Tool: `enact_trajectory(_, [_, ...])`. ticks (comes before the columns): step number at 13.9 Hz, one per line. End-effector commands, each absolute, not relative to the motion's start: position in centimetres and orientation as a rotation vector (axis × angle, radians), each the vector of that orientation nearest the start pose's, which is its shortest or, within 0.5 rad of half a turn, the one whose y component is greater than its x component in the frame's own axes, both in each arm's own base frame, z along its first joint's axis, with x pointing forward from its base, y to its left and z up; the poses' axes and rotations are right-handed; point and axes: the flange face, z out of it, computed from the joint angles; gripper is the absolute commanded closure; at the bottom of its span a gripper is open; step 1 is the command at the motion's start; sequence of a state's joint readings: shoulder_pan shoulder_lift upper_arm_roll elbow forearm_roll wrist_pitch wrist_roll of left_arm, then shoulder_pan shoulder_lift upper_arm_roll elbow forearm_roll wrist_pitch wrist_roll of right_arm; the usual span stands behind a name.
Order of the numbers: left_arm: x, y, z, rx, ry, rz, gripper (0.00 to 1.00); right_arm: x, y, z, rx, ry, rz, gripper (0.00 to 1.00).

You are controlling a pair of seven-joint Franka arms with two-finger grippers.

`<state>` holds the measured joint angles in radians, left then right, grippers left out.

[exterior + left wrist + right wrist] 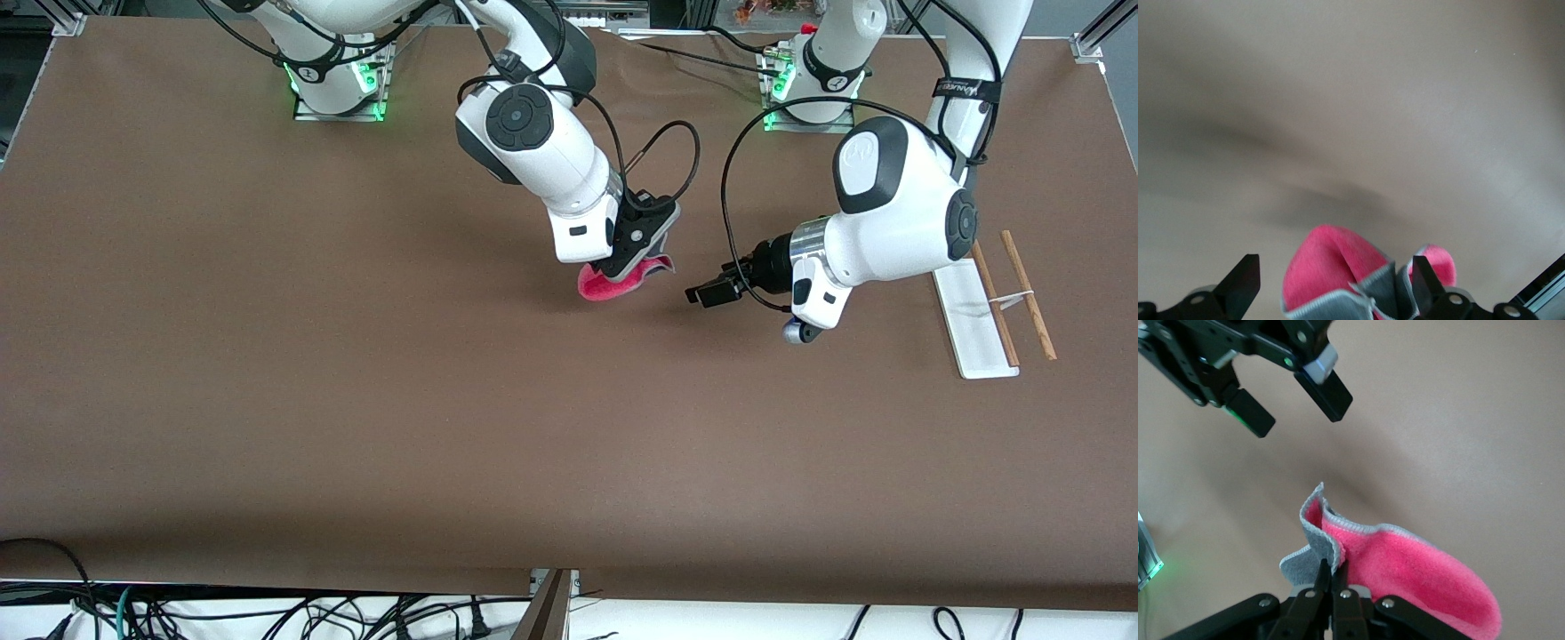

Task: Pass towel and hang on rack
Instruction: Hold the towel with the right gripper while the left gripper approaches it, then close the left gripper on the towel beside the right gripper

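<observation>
My right gripper [1331,581] is clenched on the towel [1405,570], pinching its grey, pale-edged hem so the soft cloth bunches into a fold, bright pink fleece on show, hanging over the brown surface [356,400] near the middle. My left gripper [702,292] hovers just beside the towel with its fingers [1328,393] spread wide and nothing between them. The rack [978,324], a white base with two thin wooden rods, stands bare toward the left arm's end of the surface.
</observation>
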<state>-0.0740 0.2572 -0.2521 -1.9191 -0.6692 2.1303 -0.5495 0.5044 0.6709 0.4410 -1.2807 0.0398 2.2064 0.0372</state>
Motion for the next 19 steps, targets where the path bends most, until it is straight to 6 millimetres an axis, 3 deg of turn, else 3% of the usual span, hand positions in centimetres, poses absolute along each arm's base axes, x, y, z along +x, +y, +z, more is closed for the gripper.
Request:
enact_trajectory(1, [57.1,-21.4,35.5,2.452,0.734,-0.355,0.00,51.3,56.0,42.3,-2.547,-1.003,-0.215,1.00])
enact_trajectory(3, [57.0,-21.7,35.0,2.454,0.739,-0.345,0.00,51.4,55.9,42.3,-2.547,-1.003,-0.216,1.00])
enact_trajectory(7, [56.7,-22.3,36.3,2.387,0.878,-0.397,0.00,51.3,56.0,42.2,-2.547,-1.007,-0.224,1.00])
enact_trajectory(8, [56.2,-23.5,36.7,2.389,0.864,-0.405,0.00,51.2,56.2,42.1,-2.544,-1.009,-0.227,1.00])
enact_trajectory(10, [55.9,-24.0,37.4,2.380,0.888,-0.412,0.00,51.2,56.5,41.7,-2.536,-1.004,-0.246,1.00])
enact_trajectory(13, [54.9,-25.3,38.6,2.389,0.850,-0.433,0.08,50.5,57.4,41.0,-2.532,-1.033,-0.257,1.00])
enact_trajectory(17, [53.9,-25.2,39.3,2.403,0.823,-0.468,0.08,50.5,57.5,40.9,-2.532,-1.031,-0.254,1.00])
enact_trajectory(19, [53.7,-24.8,38.7,2.409,0.822,-0.473,0.11,50.8,57.2,40.9,-2.534,-1.027,-0.255,1.00])
